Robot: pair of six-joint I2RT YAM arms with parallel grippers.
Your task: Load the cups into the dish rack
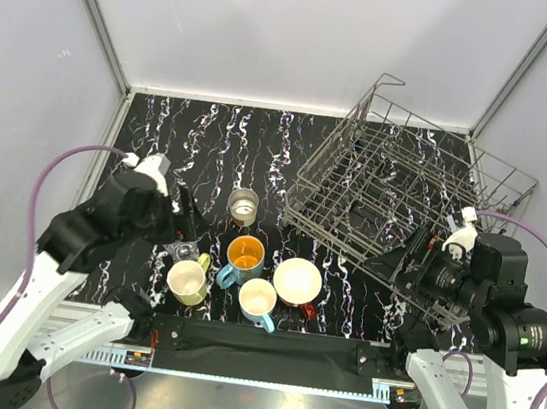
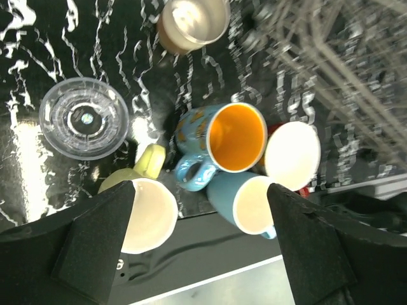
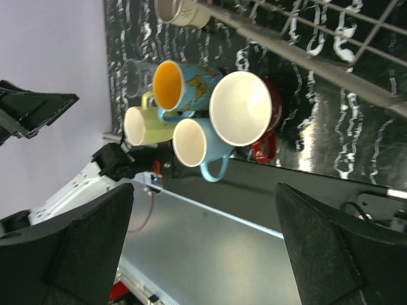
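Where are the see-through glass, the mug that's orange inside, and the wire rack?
glass (image 2: 84,117), left wrist view, its round bottom seen from above.
orange-inside mug (image 2: 237,136), left wrist view, its orange inner wall.
wire rack (image 1: 332,157), top view, its left side wall.

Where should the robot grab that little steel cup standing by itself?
Probably by the rim, from straight above. The steel cup stands upright, mouth open, no handle showing, apart from the mugs, so one finger fits inside, one outside.
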